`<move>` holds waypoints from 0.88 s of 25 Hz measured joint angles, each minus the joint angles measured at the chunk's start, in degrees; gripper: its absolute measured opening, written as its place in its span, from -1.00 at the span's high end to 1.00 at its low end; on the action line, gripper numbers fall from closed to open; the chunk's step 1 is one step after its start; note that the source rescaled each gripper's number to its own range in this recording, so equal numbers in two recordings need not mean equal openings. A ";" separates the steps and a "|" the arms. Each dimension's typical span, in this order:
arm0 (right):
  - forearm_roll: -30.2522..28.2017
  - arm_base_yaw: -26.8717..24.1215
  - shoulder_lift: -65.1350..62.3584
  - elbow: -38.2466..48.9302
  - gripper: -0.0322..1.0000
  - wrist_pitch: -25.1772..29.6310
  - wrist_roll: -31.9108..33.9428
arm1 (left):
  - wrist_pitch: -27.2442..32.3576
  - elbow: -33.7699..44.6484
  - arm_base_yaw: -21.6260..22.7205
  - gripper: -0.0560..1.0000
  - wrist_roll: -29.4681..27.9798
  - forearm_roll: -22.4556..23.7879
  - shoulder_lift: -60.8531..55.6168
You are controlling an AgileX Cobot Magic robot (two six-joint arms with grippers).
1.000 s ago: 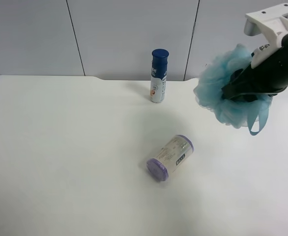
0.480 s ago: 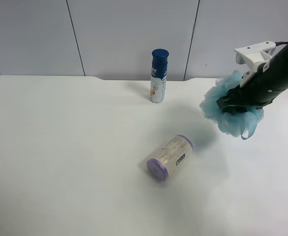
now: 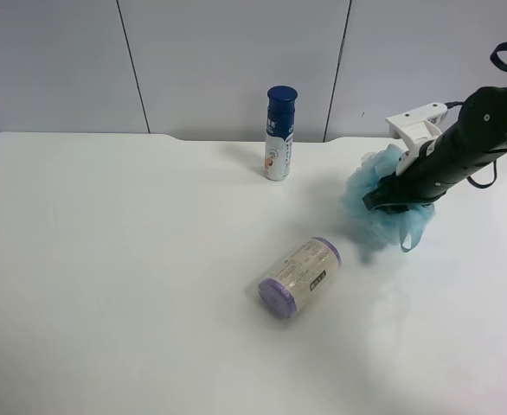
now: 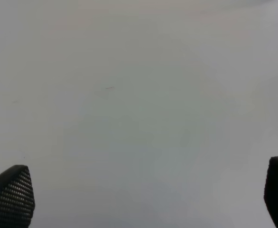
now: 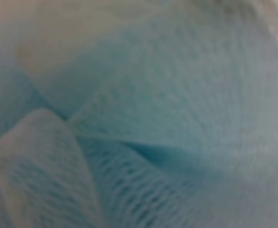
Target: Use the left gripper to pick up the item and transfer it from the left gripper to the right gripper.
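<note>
From the exterior high view, I have the item (image 3: 368, 220), a light blue mesh pouf, toward the far right corner of the table (image 3: 106, 259). It is low over the surface, and I cannot tell whether it touches. The right gripper (image 3: 388, 199), on the arm with the white housing, has its black fingers sunk into the ruffles and closed around them. The loop (image 3: 407, 235) dangles below. A blue-capped bottle (image 3: 279, 134) stands by the far edge, well apart. A purple-capped bottle (image 3: 299, 277) lies on its side nearer the middle, near the pouf but clear of it.

The right wrist view is filled with blurred blue mesh (image 5: 153, 118) pressed against the lens, which tells me this arm carries it. The fingers themselves are hidden there.

In the left wrist view, the left gripper (image 4: 146, 190) is spread wide with nothing between its fingertips (image 4: 13, 197), only bare table (image 4: 129, 95) beneath.

I judge the pouf very light, soft and springy. It will squash rather than resist, and the mesh may snag on pointed tips. I would grip deep through the gathered core, not the outer frills or the loop.
</note>
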 joint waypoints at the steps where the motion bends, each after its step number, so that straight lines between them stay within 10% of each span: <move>1: 0.00 0.00 0.35 0.00 0.94 0.04 -0.60 | 0.00 0.00 0.00 -0.96 0.00 0.00 0.00; 3: 0.06 0.00 0.61 -0.05 0.61 0.37 -0.85 | 0.00 0.00 0.00 -0.96 0.00 0.00 0.00; 6: 0.12 0.00 0.61 -0.05 -0.60 0.93 -0.85 | 0.00 0.00 0.00 -0.96 -0.02 0.00 0.00; 8: 0.07 0.00 0.61 -0.05 -0.85 1.98 -0.85 | 0.00 0.00 0.00 -0.96 -0.02 0.00 0.00; 22: 0.07 0.00 -19.16 -0.11 -0.99 18.53 0.95 | 0.00 0.00 0.00 -0.96 -0.07 0.00 0.00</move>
